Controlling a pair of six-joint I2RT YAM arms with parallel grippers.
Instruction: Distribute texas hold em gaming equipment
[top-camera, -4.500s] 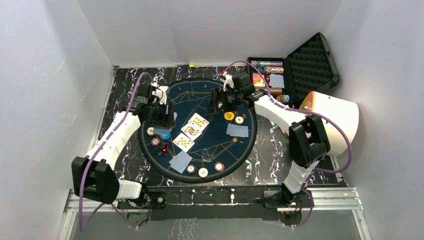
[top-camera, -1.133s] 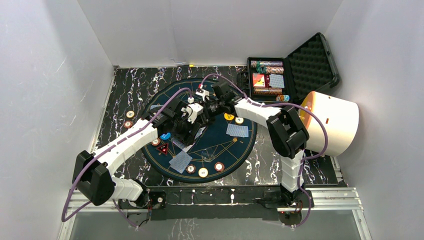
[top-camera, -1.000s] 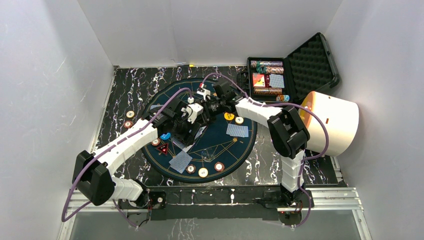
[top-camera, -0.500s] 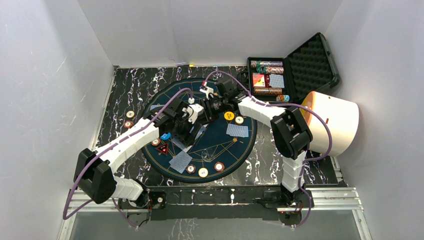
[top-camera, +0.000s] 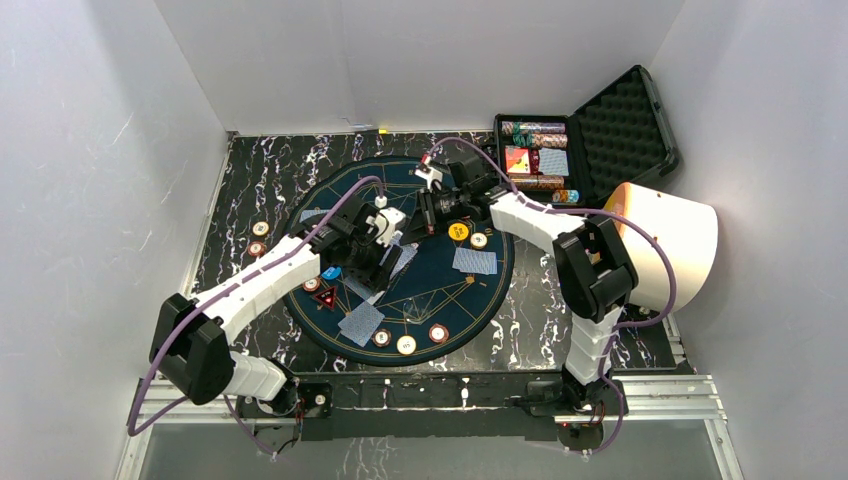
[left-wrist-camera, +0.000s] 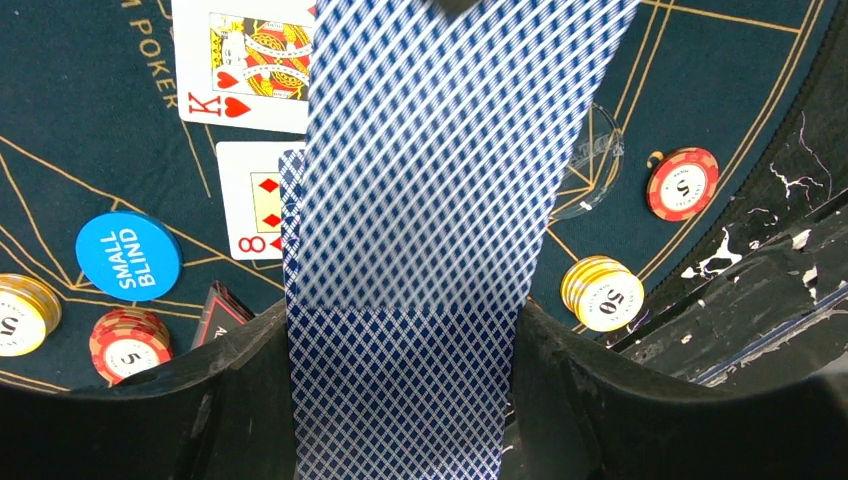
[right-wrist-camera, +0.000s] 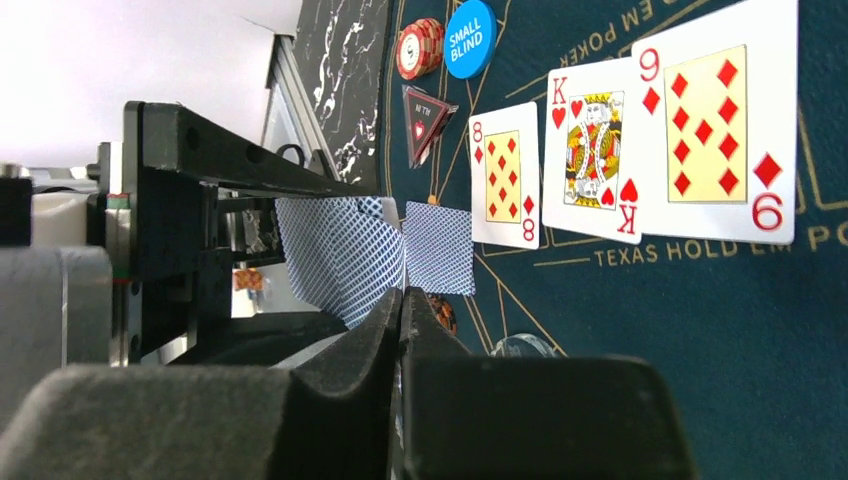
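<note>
My left gripper hangs over the round dark poker mat, shut on a deck of blue-backed playing cards. The deck's top card sticks out past the fingers, blurred. My right gripper is shut on that card's far edge, facing the left gripper. Face up on the mat lie an 8 of diamonds, a king of hearts and a 9 of diamonds. A blue small-blind button, a yellow button and several chips sit around them.
An open black case with chip rows stands at the back right. The big white cylinder lies to the right of the mat. Face-down cards rest on the mat, and two chips lie on the marble at the left.
My right gripper has shut on the deck's top card and drawn back toward the far right, sliding the card off the deck. The left gripper has kept its hold and barely moved.
</note>
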